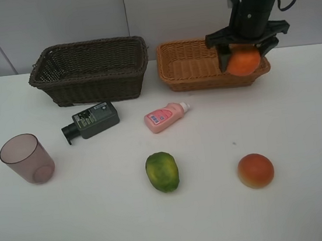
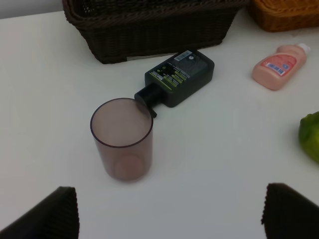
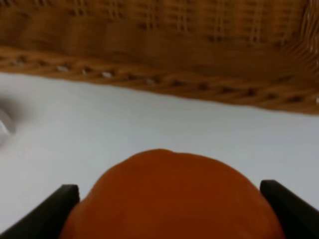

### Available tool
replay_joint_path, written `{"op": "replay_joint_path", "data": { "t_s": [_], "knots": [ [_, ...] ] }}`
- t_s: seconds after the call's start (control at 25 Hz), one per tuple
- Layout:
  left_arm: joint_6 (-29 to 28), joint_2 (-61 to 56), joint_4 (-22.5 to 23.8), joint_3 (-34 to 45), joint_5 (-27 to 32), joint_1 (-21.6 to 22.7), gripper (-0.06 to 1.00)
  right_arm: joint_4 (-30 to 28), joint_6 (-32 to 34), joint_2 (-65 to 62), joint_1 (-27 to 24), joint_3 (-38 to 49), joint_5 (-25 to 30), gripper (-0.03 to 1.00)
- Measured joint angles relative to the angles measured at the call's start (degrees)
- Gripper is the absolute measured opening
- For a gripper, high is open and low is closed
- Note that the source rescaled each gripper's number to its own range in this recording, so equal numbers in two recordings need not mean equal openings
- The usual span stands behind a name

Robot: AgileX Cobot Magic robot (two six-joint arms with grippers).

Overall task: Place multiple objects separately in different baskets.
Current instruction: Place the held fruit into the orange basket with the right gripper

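Note:
My right gripper (image 1: 241, 57) is shut on the orange (image 1: 244, 62) and holds it raised at the front right rim of the orange-tan basket (image 1: 194, 83). In the right wrist view the orange (image 3: 169, 199) fills the space between the fingers, with the basket's wall (image 3: 159, 30) beyond. The dark brown basket (image 1: 95, 88) stands to the left. On the table lie the dark bottle (image 1: 93, 120), pink bottle (image 1: 165, 117), mauve cup (image 1: 27, 158), green fruit (image 1: 162, 171) and red-orange fruit (image 1: 256, 170). My left gripper (image 2: 169, 211) is open above the table, short of the cup (image 2: 122, 137).
The left wrist view also shows the dark bottle (image 2: 177, 77) lying next to the cup, the pink bottle (image 2: 279, 64), the green fruit's edge (image 2: 311, 134) and the dark basket (image 2: 149, 35). The white table (image 1: 301, 115) ends at a grey wall behind the baskets.

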Motion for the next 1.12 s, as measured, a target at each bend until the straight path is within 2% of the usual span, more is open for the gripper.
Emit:
{"op": "replay_joint_path", "data": {
  "t_s": [0.32,0.44,0.76,1.12],
  "knots": [
    [0.00,0.00,0.00,0.00,0.00,0.00,0.99,-1.37,-1.97,12.02,0.00,-19.03,0.92,0.46],
    [0.00,0.00,0.00,0.00,0.00,0.00,0.99,-1.94,-3.17,16.02,0.00,-22.90,-0.86,0.46],
    [0.00,0.00,0.00,0.00,0.00,0.00,0.99,-2.61,-3.37,22.10,-0.65,-23.80,-7.94,0.46],
    [0.00,0.00,0.00,0.00,0.00,0.00,0.99,-2.82,-2.79,23.30,-2.00,-23.80,-11.33,0.46]
  ]
}}
